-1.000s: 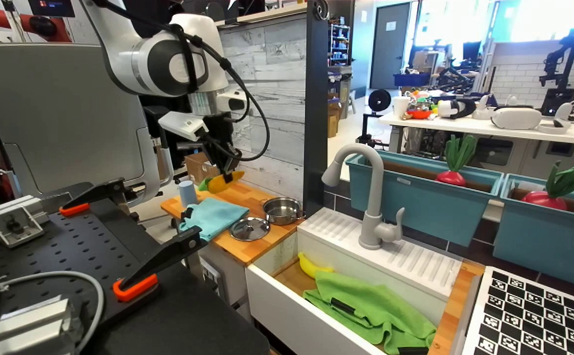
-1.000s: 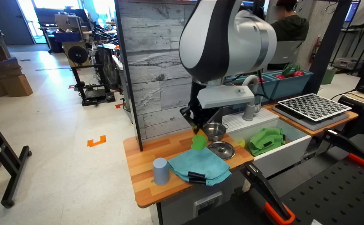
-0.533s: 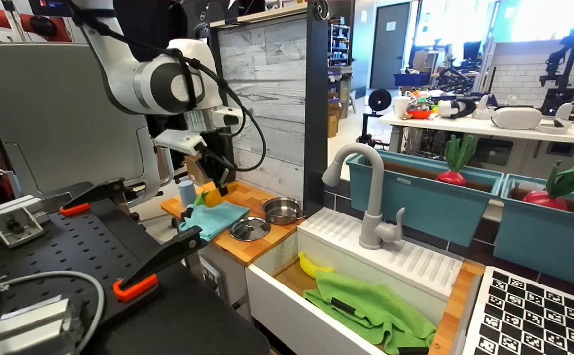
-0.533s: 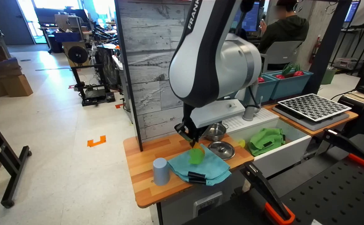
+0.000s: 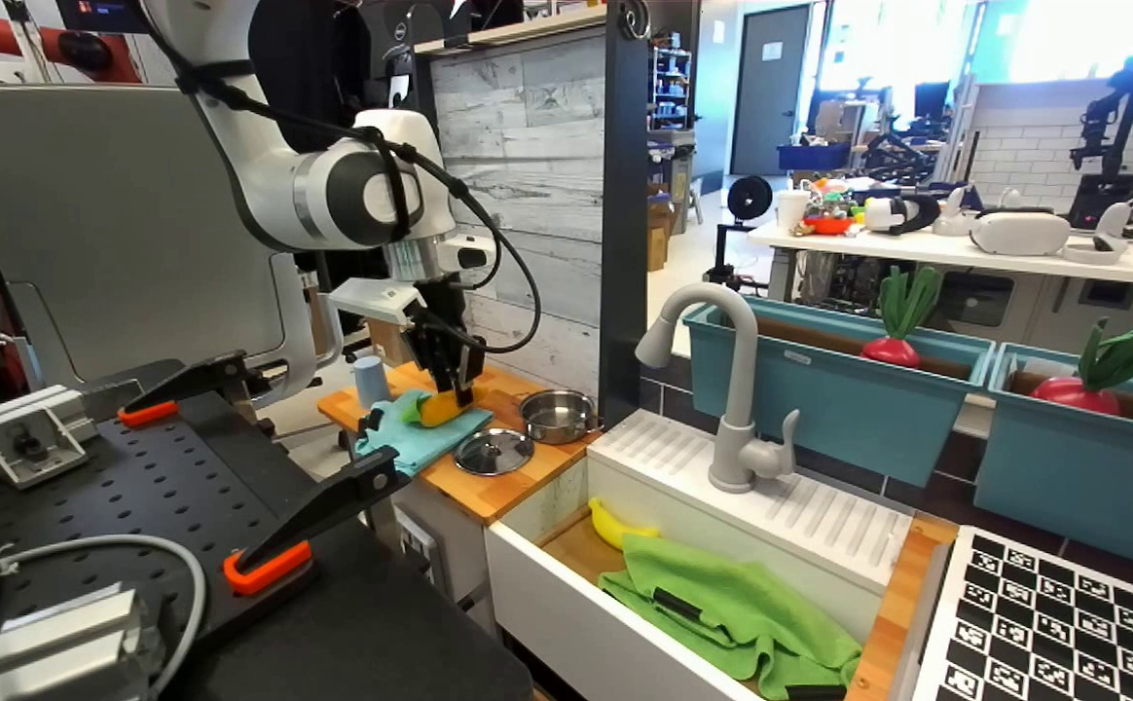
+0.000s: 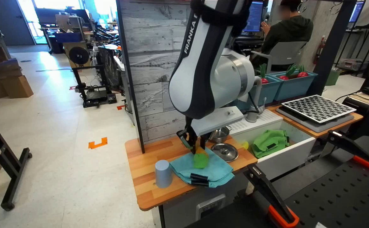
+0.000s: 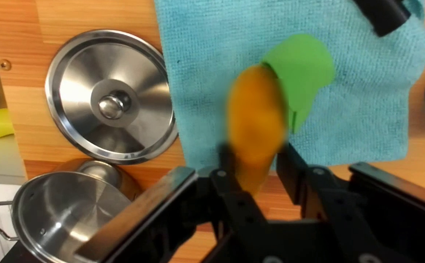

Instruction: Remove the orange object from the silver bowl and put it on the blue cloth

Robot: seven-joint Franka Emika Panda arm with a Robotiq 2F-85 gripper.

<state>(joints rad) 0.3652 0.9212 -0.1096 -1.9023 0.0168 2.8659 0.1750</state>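
Note:
The orange object [image 7: 256,117], a tapered yellow-orange piece with a green leaf [image 7: 303,69], lies at the light teal-blue cloth [image 7: 212,54]. In both exterior views the orange object [image 5: 443,408] is low over the cloth [image 6: 216,171] and seems to rest on it. My gripper [image 7: 254,160] points down around it, one finger on each side. The fingers stand partly open, with a narrow gap beside the right finger. The gripper also shows in the exterior views [image 5: 457,397] [image 6: 198,149]. The silver bowl [image 7: 73,204], a shiny pot, stands empty to the left in the wrist view.
A steel lid [image 7: 88,73] lies between cloth and bowl. A blue cup [image 6: 163,174] stands beside the cloth. A grey wood wall [image 6: 159,63] rises behind the counter. The white sink [image 5: 566,604] holds a yellow banana [image 5: 615,526] and a green cloth [image 5: 732,604]. A faucet [image 5: 737,389] stands behind it.
My gripper has carried the orange object down from above the counter onto the blue cloth. It now points more straight down, and its fingers look wider apart than half a second ago.

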